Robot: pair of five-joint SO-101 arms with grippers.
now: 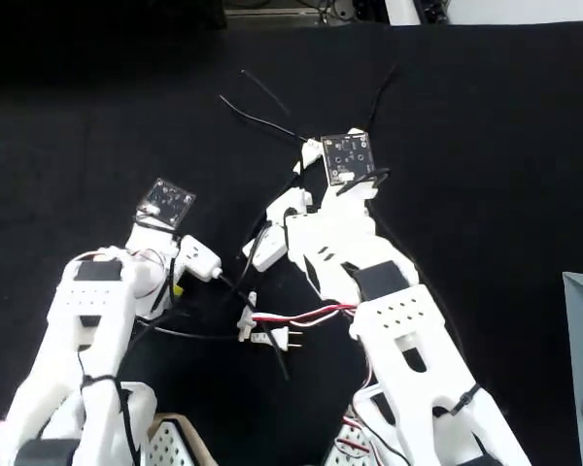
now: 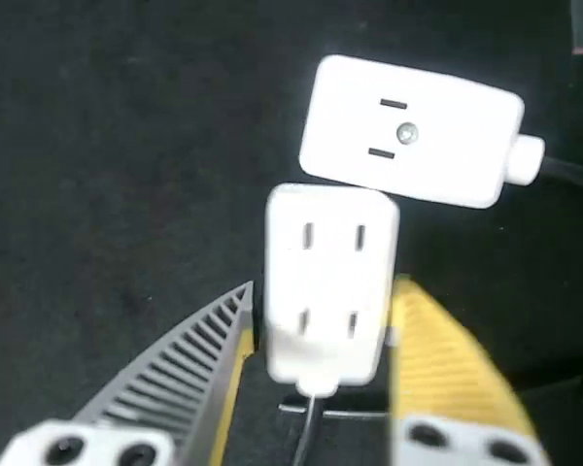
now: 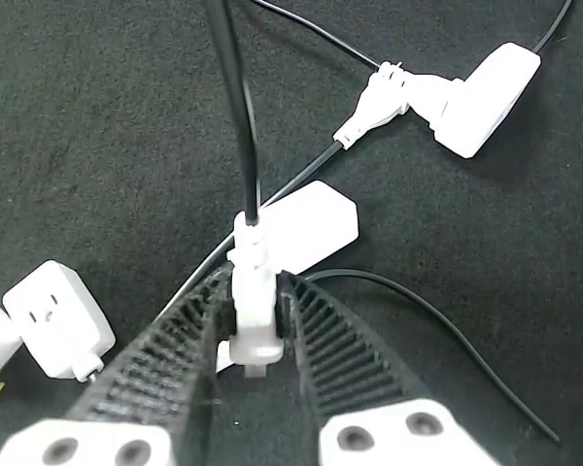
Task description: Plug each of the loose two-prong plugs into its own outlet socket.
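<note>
Found the left gripper [image 2: 323, 291] opening around a white double outlet [image 2: 330, 282], with its sides between the grey finger [image 2: 189, 364] and the yellow finger [image 2: 442, 374], slots facing the wrist camera. Noted a single outlet [image 2: 413, 131] just beyond the fingertips, tilted and touching the far end of the double one. Found the right gripper [image 3: 255, 283] closed on a white plug [image 3: 253, 325], with the black cord [image 3: 231, 107] leading straight away from the fingers. Recorded a flat outlet [image 3: 306, 228] directly ahead of that gripper, just past the plug; contact between the two not determinable. Noted, well beyond, a seated plug [image 3: 377, 105] joined to a far outlet [image 3: 486, 85]. Logged two loose plugs [image 1: 280, 338] on the black table [image 1: 486, 116], behind both grippers, between the arms.
</note>
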